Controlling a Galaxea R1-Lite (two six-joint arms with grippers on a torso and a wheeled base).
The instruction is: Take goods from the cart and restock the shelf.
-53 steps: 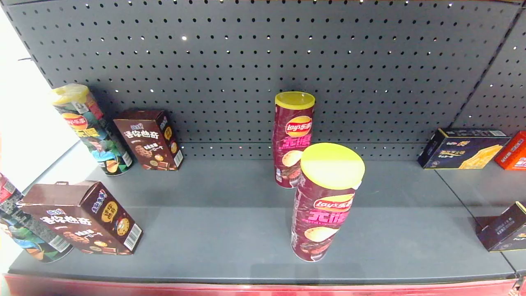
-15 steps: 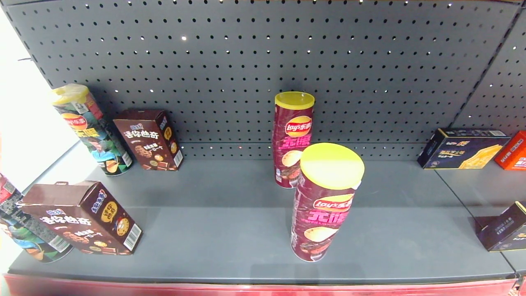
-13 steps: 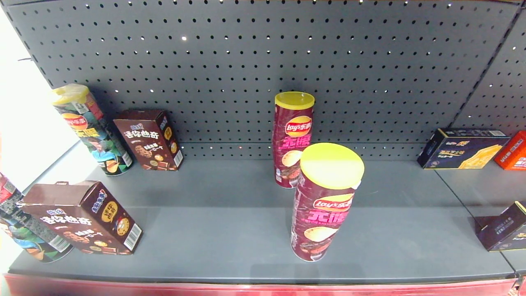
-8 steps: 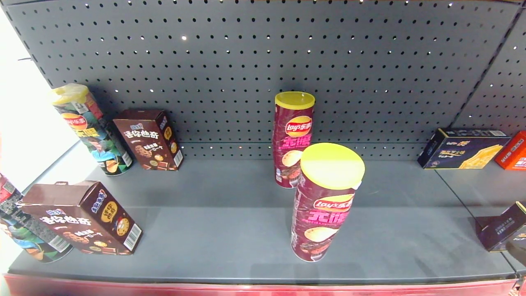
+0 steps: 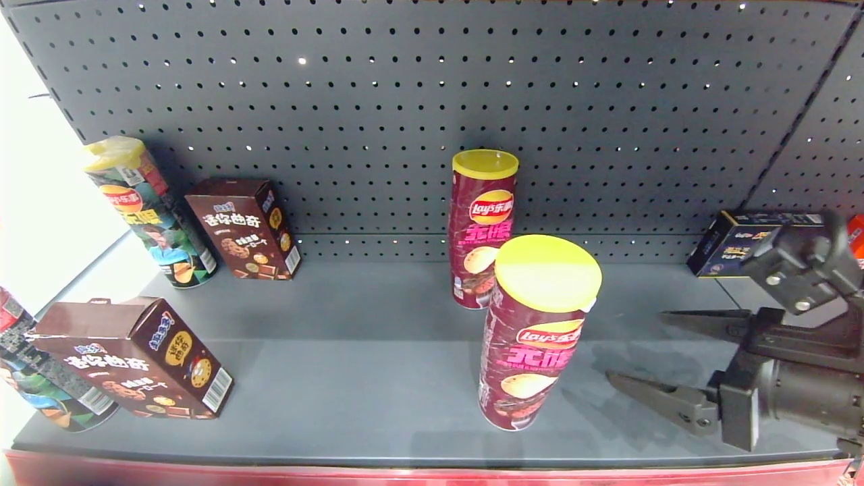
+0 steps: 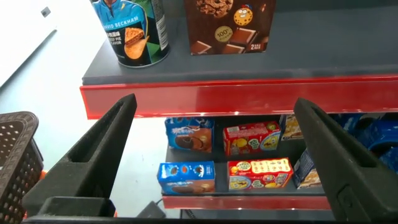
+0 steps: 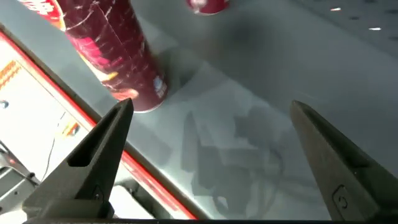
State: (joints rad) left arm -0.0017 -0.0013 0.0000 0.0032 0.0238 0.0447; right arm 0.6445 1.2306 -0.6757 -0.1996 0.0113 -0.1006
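A shop aisle: a grey shelf (image 5: 378,378) with perforated back panel (image 5: 405,88) and red front strip (image 6: 249,96), stocked with chip cans (image 5: 533,337) and biscuit boxes (image 5: 243,226), with packaged snacks (image 6: 252,138) on the tiers below

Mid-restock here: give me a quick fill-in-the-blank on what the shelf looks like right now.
The right tool hovers over the shelf with its jaws ____.
Of the two maroon chip cans, the front can and the rear can both have ____ lids.
The right tool sits on the front can's ____ side.
The right tool holds ____.
Missing words: open; yellow; right; nothing.
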